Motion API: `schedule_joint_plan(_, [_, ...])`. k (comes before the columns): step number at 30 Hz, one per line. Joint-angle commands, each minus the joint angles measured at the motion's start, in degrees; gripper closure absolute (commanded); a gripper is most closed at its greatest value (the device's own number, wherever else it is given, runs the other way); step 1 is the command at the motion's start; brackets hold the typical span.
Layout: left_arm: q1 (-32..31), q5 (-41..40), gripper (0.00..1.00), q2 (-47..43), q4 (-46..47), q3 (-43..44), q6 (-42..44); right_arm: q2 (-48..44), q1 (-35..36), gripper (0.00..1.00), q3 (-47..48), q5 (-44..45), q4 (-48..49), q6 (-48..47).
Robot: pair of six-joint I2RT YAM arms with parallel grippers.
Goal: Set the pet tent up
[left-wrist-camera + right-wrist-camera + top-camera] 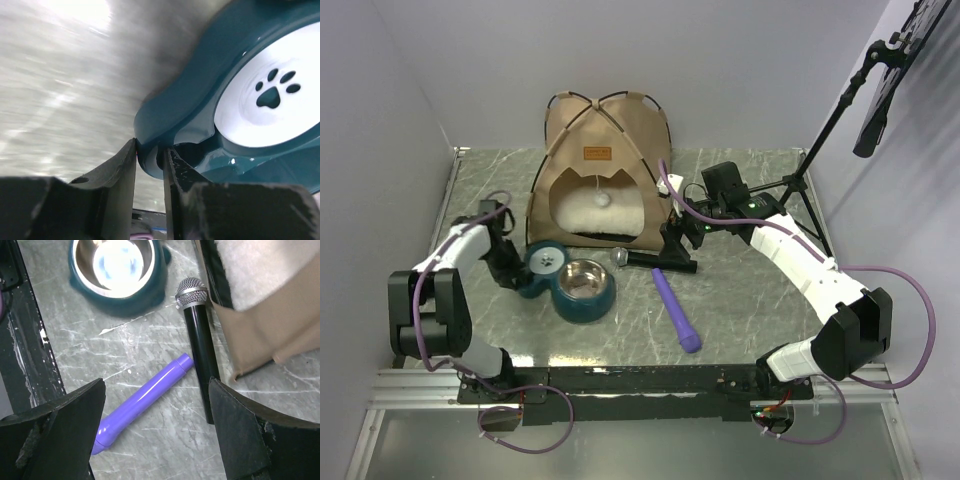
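Pet tent is seen from overhead standing at the far middle of the table, poles crossed, with the left gripper at the teal double bowl and the right gripper just beside the tent's front right corner. At the left wrist, the bowl's rim is pinched between nearly closed fingers. At the right wrist, the jaws are held wide apart and empty above a microphone and a purple cylinder.

Overhead, two close wrists; bowl shared

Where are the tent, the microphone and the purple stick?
pet tent (597, 152), top view, brown label patch.
microphone (201, 352), right wrist view, black handle.
purple stick (145, 397), right wrist view, middle of its barrel.
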Motion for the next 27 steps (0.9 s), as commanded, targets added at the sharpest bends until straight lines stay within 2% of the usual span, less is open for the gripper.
schedule_joint_plan(1, [7.9, -6.3, 0.93, 1.3, -5.3, 3.6, 5.6, -1.3, -0.6, 0.10, 0.5, -0.6, -0.4, -1.0])
schedule_joint_plan(2, [10.4, -4.4, 0.99, 2.1, -6.3, 4.5, 6.6, -1.3, -0.7, 0.10, 0.6, -0.6, -0.4, -1.1])
schedule_joint_plan(7, [11.7, 0.4, 0.99, 8.2, -9.7, 12.9, 9.5, -1.6, -0.9, 0.10, 1.0, -1.2, -0.6, -1.0])
schedule_joint_plan(10, [11.5, -1.2, 0.99, 12.6, -10.6, 19.0, 16.1, -1.6, -1.0, 0.10, 1.4, -1.5, -1.2, -1.3])
schedule_joint_plan(13, [12.1, -5.9, 0.99, 18.3, -12.7, 22.0, 25.8, -2.0, -1.0, 0.10, 1.1, -1.6, -1.0, -1.5])
schedule_joint_plan(21, [18.2, -15.3, 0.99, 19.7, -0.3, 19.8, 59.3, -3.5, -1.0, 0.10, -0.8, -2.0, -0.1, -1.4])
schedule_joint_plan(24, [19.8, -14.1, 0.99, 19.3, 7.2, 21.5, 70.5, -3.7, -1.0, 0.10, -1.2, -2.2, 0.3, -1.2])
schedule_joint_plan(27, [20.2, -10.4, 0.99, 22.5, 8.8, 27.9, 78.4, -3.6, -1.0, 0.10, -1.4, -2.7, 0.9, -0.8])
